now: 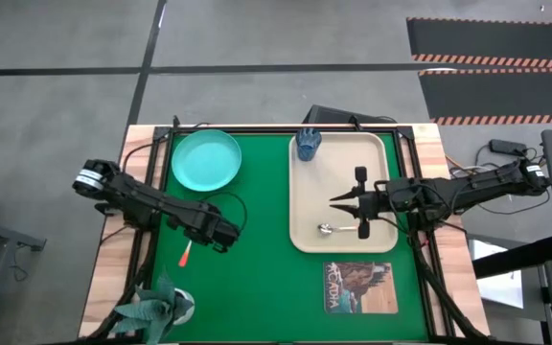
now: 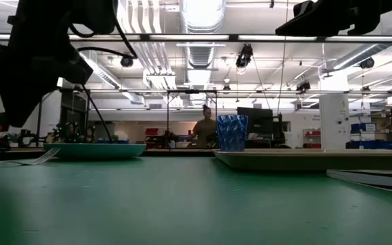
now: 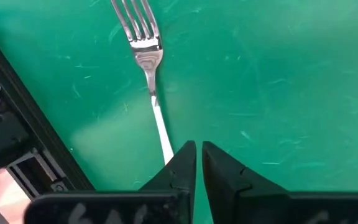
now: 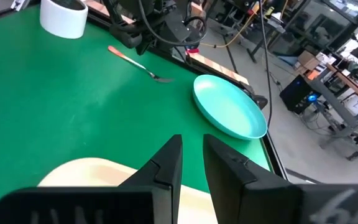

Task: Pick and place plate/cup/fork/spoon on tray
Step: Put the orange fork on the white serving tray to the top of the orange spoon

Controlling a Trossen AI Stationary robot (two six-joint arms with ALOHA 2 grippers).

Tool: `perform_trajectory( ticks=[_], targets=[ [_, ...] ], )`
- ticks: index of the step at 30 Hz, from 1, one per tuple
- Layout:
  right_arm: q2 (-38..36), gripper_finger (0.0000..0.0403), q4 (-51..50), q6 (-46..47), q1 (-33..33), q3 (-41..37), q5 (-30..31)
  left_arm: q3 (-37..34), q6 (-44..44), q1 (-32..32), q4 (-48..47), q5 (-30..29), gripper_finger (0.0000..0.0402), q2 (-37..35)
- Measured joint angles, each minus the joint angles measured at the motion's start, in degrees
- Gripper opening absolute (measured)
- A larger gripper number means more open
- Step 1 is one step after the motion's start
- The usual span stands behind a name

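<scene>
The left tool (image 3: 199, 163), fingers nearly together and holding nothing, hovers over the fork (image 3: 145, 59) on the green counter (image 1: 257, 220). The right tool (image 1: 337, 200), likewise almost closed and empty, hangs above the tray (image 1: 305, 216) near the spoon (image 1: 341, 229).

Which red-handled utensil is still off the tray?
The fork: it lies on the green mat by the left gripper; the spoon is on the tray.

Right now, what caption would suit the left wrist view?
Left gripper, fingers nearly shut, poised above the fork lying on the green mat.
</scene>
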Motion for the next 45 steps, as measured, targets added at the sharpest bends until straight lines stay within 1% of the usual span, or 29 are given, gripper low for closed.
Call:
perform_trajectory(
  ticks=[3, 10, 13, 17, 34, 39, 42, 45],
  targets=[
    [-0.1, 0.0057, -0.4, -0.4, 0.0, 0.0, 0.0, -1.6, 0.9, -0.1, 1.2, -0.6, 0.0037, -0.5],
    [-0.1, 0.0057, -0.4, -1.0, 0.0, 0.0, 0.0, -7.9, 1.6, -0.3, 1.6, -1.2, 0.0104, -1.2],
    [-0.1, 0.0057, -0.5, -1.0, 0.0, 0.0, 0.0, -10.8, 1.6, -0.3, 3.7, -1.3, 0.0121, -1.6],
    [-0.1, 0.0057, -0.5, -1.0, 0.0, 0.0, -0.1, -12.7, 1.6, -0.3, 6.4, -1.3, 0.0124, -1.7],
    [-0.1, 0.0057, -0.8, -1.1, 0.0, 0.0, -0.1, -13.6, 1.9, -0.3, 9.4, -2.2, 0.0125, -1.7],
    [-0.1, 0.0057, -0.8, -1.1, 0.0, 0.0, -0.1, -16.1, 1.7, -0.3, 14.0, -2.1, 0.0125, -1.8],
    [-0.1, 0.0057, -0.8, -1.1, 0.0, 0.0, -0.1, -17.0, 1.6, -0.3, 15.0, -2.2, 0.0125, -1.9],
    [-0.1, 0.0057, -0.8, -1.1, 0.0, 0.0, -0.1, -17.0, 1.6, -0.3, 15.2, -2.5, 0.0115, -1.9]
  ],
)
